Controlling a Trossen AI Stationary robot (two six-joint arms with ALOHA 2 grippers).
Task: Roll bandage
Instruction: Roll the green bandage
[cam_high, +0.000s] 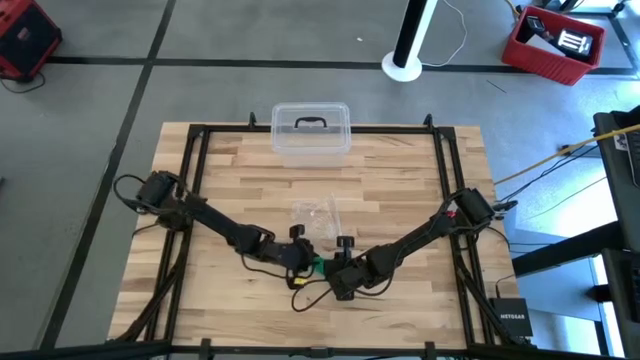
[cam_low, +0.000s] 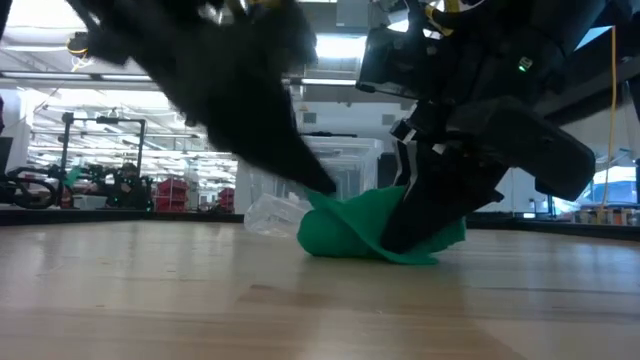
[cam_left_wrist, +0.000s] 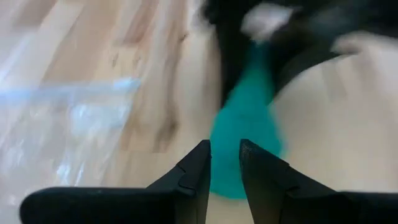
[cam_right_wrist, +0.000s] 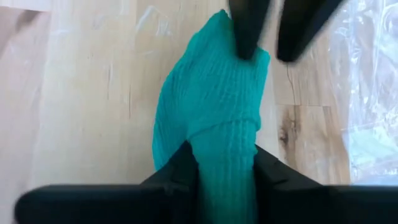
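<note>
Wooden butcher-block table (cam_high: 400, 180) inside a black frame, grey floor around, clear lidded box (cam_high: 311, 131) at the far edge; both arms meet near the front middle. Bandage (cam_right_wrist: 211, 118) lies on the table right between the two claws, partly loose, partly folded into a soft lump rather than a tight roll; in the low view it reads as a crumpled teal heap (cam_low: 372, 228). Its long axis runs from one claw to the other, so each arm has one end directly ahead of it and neither is clearly nearer. Right claw (cam_right_wrist: 225, 163) is down at table level with its fingers closed against both sides of the strip, fabric bunched between them, so clamped on the near end. Left claw (cam_left_wrist: 225, 163) sits at the opposite end with a narrow gap between its fingers; one finger seems to press the cloth's far edge in the right wrist view, but whether it actually pinches fabric I cannot tell. Crinkled clear wrapper (cam_high: 318, 212) lies just beside the bandage toward the box, not touched. My read: rolling is barely started, and the next turn depends on the right claw's grip staying in line with the strip while the left end anchors it.
</note>
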